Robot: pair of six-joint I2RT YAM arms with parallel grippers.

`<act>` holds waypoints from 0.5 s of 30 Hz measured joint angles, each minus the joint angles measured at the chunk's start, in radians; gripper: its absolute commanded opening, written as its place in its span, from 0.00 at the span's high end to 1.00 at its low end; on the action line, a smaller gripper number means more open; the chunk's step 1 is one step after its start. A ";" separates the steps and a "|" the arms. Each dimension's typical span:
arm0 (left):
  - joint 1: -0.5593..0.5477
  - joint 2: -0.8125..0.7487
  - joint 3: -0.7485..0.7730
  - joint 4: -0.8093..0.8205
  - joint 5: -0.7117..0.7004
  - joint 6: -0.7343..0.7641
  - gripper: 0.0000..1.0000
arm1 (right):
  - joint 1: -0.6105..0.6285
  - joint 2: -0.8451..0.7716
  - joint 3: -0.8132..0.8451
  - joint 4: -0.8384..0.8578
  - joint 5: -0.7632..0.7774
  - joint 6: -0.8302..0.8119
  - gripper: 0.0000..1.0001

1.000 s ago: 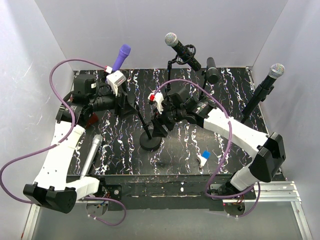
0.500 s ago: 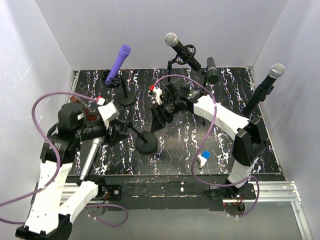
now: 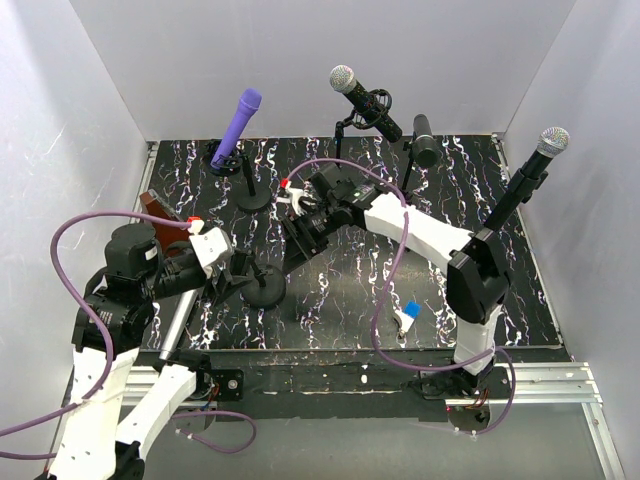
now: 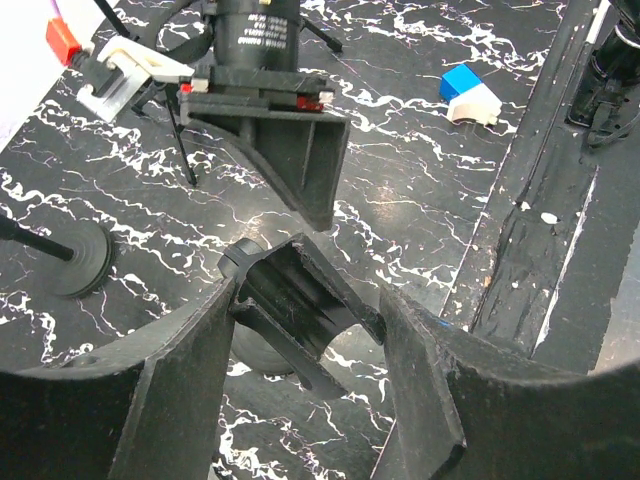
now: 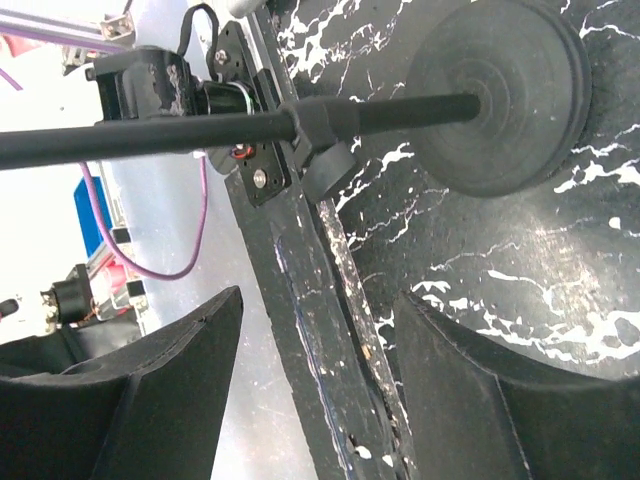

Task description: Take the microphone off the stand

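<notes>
A silver microphone (image 3: 175, 325) lies flat on the table at the left, partly under my left arm. The stand (image 3: 265, 290) has a round black base, a tilted rod and an empty black clip (image 4: 300, 310). My left gripper (image 3: 240, 275) (image 4: 308, 300) is shut on that clip, with a finger on each side. Just right of the stand, my right gripper (image 3: 297, 240) (image 5: 318, 300) stands open with nothing between its fingers. In its own view the stand's rod (image 5: 200, 130) and base (image 5: 500, 90) lie beyond the fingertips.
A purple microphone (image 3: 240, 120) stands on its own stand at the back left, and three dark microphones (image 3: 360, 95) (image 3: 425, 140) (image 3: 535, 160) on stands at the back and right. A small blue and white block (image 3: 408, 312) lies near the front edge.
My left arm has pulled back to the near left, and the stand's base has slid left with it. My right gripper has followed to the left, staying open.
</notes>
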 measured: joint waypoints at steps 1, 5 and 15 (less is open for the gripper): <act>0.000 0.000 0.000 0.000 0.000 -0.002 0.80 | 0.003 0.014 0.007 0.010 -0.005 0.011 0.30; 0.000 -0.001 0.000 0.000 -0.001 -0.010 0.79 | 0.004 0.073 0.021 0.048 -0.039 0.059 0.31; 0.000 0.001 0.012 -0.024 -0.003 -0.002 0.80 | 0.006 0.183 0.033 0.179 -0.197 0.192 0.40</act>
